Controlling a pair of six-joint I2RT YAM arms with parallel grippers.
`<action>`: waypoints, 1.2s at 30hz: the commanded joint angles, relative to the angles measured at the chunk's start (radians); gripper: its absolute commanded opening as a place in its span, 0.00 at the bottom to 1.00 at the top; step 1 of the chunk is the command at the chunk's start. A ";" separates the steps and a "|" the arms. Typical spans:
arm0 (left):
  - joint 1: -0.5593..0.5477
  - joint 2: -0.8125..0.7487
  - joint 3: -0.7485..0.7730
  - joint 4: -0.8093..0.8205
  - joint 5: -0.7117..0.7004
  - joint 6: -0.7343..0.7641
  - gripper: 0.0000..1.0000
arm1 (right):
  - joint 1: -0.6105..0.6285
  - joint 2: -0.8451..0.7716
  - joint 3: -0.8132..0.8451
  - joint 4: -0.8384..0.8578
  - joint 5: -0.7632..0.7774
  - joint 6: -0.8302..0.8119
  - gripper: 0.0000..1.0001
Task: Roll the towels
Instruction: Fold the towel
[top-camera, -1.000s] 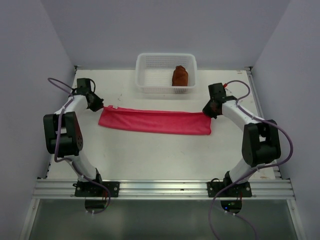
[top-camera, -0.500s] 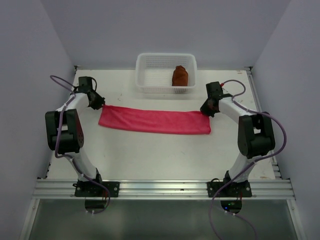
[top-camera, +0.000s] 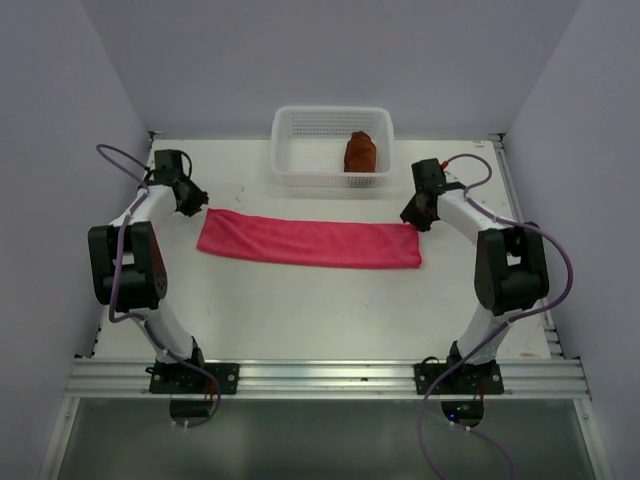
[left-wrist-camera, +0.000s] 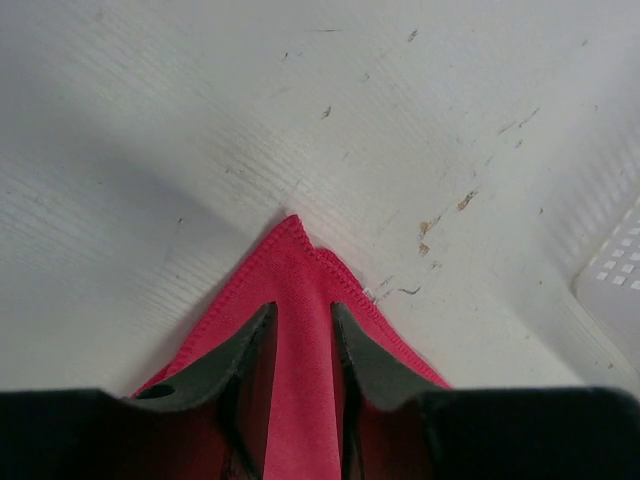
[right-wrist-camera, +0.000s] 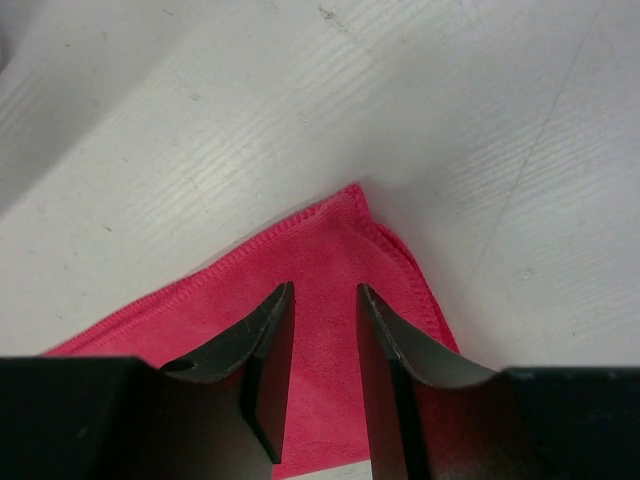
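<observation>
The bright pink towel (top-camera: 310, 243) lies flat as a long folded strip across the middle of the table. My left gripper (top-camera: 194, 204) is low over its left far corner, jaws open, with pink cloth (left-wrist-camera: 300, 265) showing in the gap between them (left-wrist-camera: 302, 310). My right gripper (top-camera: 413, 219) is over the right far corner (right-wrist-camera: 335, 240), also open (right-wrist-camera: 325, 290), with the cloth flat below it. The rust-brown towel (top-camera: 360, 152) sits rolled up inside the white mesh basket (top-camera: 290, 150).
The basket stands at the back centre of the table, just behind the pink towel; its wall (left-wrist-camera: 615, 290) shows at the right edge of the left wrist view. Grey walls close in the table on three sides. Cables loop off both arms.
Both grippers have gone from shut to open, letting go of the pink towel's far corners. The towel's far edge has settled flat, and both arms have shifted slightly toward the back.
</observation>
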 joint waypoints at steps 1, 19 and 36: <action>-0.006 -0.100 -0.023 0.044 -0.001 0.040 0.32 | -0.008 -0.062 0.029 -0.073 0.074 -0.028 0.35; -0.055 -0.266 -0.284 0.062 0.139 0.096 0.33 | -0.083 -0.369 -0.339 -0.014 -0.154 -0.042 0.43; -0.057 -0.352 -0.308 0.036 0.093 0.148 0.33 | -0.174 -0.208 -0.332 0.117 -0.301 -0.182 0.52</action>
